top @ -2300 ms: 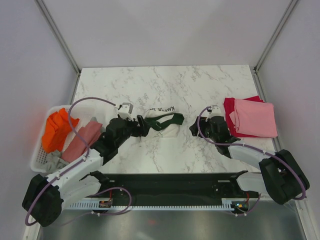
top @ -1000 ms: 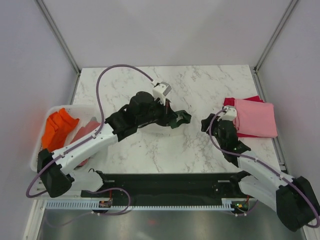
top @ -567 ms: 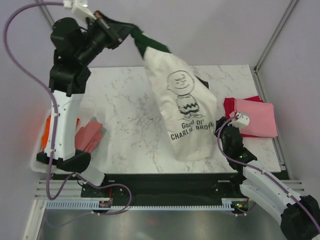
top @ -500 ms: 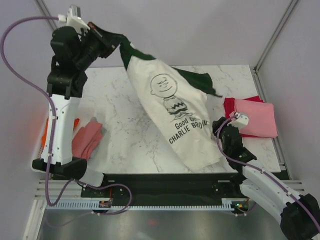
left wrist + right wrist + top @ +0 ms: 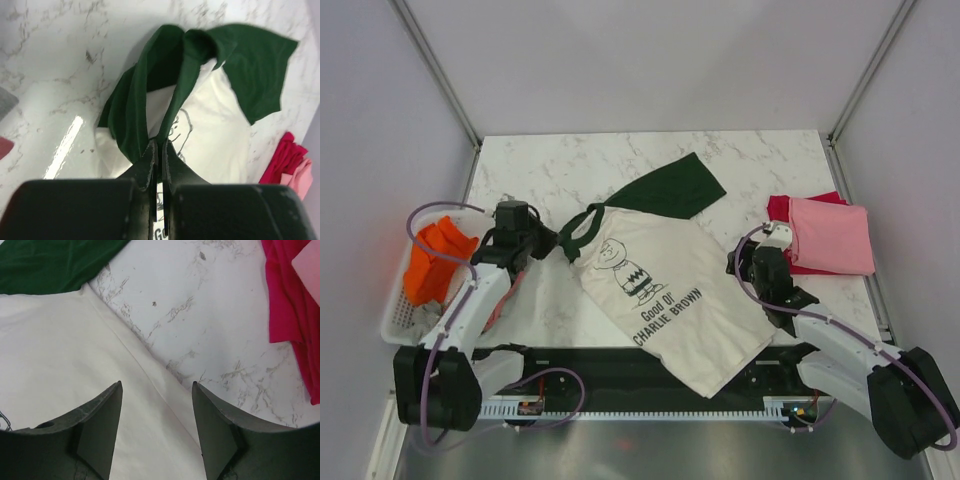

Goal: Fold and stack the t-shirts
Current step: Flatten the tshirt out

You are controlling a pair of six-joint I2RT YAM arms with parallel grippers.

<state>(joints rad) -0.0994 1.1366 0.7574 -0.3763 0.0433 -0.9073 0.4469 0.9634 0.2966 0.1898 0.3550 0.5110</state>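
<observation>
The large cream t-shirt point(image 5: 665, 295) with a black cartoon print lies spread print-up across the middle of the table, one dark green sleeve point(image 5: 672, 190) flat towards the back. My left gripper point(image 5: 553, 243) is well above the table at the shirt's left shoulder. In the left wrist view it point(image 5: 159, 145) is shut on a bunched fold of green cloth point(image 5: 135, 110). My right gripper point(image 5: 739, 262) is open at the shirt's right edge. In the right wrist view it point(image 5: 156, 385) hovers over the cream cloth point(image 5: 60, 355) and holds nothing. A folded pink t-shirt point(image 5: 832, 235) lies on a crimson one point(image 5: 779, 213) at the right.
A white slatted basket point(image 5: 392, 318) at the left table edge holds an orange t-shirt point(image 5: 435, 258) and a grey one point(image 5: 420, 318). The cream shirt's hem hangs over the near table edge onto the black rail point(image 5: 600, 365). The crimson cloth point(image 5: 290, 305) lies just right of my right fingers.
My left arm has come down from high above the table to its left side, and the hanging cream shirt now lies spread flat. My right gripper has moved a short way.
</observation>
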